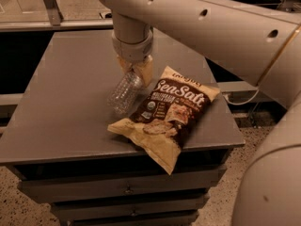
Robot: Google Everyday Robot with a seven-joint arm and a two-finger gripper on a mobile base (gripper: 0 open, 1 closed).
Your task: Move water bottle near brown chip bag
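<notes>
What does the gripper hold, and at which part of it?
The gripper holds the bottle by its upper end, near the neck; the bottle hangs tilted over the table, just left of the bag.

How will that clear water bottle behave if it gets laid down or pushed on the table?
The water bottle looks see-through and empty, so probably light. Its thin ribbed wall may dent under a hard squeeze. It is held tilted by the gripper beside the brown chip bag; laid on the table, its round body would likely roll.
</notes>
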